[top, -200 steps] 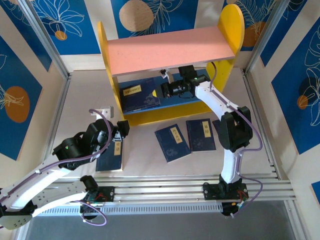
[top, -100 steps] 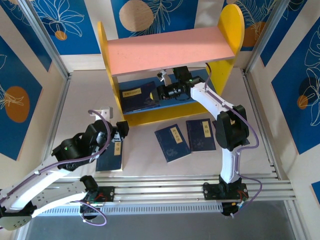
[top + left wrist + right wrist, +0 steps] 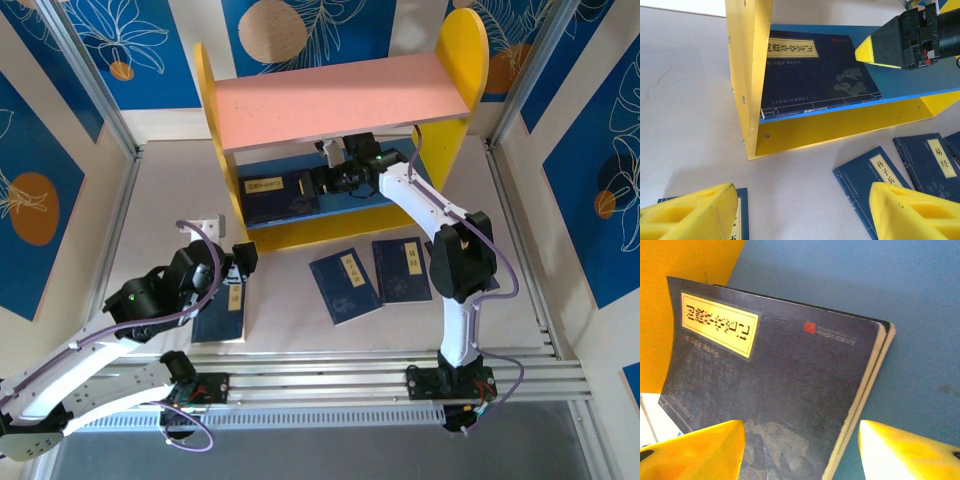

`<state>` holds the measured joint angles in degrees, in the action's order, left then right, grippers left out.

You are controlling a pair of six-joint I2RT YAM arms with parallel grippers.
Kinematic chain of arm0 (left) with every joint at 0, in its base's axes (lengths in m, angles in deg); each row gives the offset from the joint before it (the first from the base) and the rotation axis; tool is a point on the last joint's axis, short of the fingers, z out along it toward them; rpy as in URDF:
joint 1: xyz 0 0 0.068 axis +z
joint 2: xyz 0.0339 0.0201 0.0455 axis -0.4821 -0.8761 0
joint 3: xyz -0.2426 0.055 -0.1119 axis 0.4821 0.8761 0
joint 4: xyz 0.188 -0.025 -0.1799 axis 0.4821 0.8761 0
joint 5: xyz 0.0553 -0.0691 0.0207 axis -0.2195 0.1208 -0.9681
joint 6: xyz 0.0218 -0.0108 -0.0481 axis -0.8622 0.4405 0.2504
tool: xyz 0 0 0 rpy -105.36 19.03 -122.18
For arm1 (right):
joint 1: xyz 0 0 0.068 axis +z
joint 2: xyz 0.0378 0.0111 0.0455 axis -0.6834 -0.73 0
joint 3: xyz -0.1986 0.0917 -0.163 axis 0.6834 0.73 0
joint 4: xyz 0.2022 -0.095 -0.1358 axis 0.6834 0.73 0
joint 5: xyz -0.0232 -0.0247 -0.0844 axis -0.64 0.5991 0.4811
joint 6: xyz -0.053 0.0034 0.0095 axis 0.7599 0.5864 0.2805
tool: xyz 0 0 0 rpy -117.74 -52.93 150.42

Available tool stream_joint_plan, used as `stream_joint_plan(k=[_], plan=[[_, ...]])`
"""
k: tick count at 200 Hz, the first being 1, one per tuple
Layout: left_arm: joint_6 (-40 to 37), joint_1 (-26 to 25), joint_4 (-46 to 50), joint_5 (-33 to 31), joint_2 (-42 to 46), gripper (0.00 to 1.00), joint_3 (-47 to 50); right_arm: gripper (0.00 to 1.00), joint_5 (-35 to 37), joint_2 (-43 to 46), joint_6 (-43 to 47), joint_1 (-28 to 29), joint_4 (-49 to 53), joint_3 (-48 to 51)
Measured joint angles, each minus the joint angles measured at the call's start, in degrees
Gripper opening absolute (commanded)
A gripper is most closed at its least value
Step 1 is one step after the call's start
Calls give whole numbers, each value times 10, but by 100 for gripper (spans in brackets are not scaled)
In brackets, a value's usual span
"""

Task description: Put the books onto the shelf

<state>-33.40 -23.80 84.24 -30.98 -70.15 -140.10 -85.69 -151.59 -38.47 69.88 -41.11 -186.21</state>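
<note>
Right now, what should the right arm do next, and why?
Probably draw the right gripper back out of the shelf: its fingers are open, and the book there lies flat on the blue board against the yellow panel.

The shelf (image 3: 340, 100) is made of smooth painted board, pretty matt, with tiny screw heads (image 3: 743, 100) sunk into its yellow side. The book (image 3: 775, 385) on its blue lower board is bound in dark paper with a faint satin sheen, and cream page edges are exposed. Matt, slotted, moulded yellow material is seen on the fingers (image 3: 910, 215) of the left gripper (image 3: 803, 194). The table (image 3: 170, 200) under the shelf is finished pale and matt, a bit scuffed. Brushed-metal rails (image 3: 330, 380) are laid in front of the shelf.
</note>
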Motion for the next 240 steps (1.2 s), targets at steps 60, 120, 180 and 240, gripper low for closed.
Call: stream_joint_plan(k=[60, 120, 180, 240], plan=[[0, 0, 0, 0, 0, 71, 4, 61, 15, 48, -3, 0, -5, 60], [0, 0, 0, 0, 0, 71, 4, 61, 15, 92, -14, 6, -22, 120], [0, 0, 0, 0, 0, 70, 4, 61, 15, 94, -17, 21, -33, 137], [0, 0, 0, 0, 3, 71, 4, 61, 16, 94, -17, 22, -35, 137]])
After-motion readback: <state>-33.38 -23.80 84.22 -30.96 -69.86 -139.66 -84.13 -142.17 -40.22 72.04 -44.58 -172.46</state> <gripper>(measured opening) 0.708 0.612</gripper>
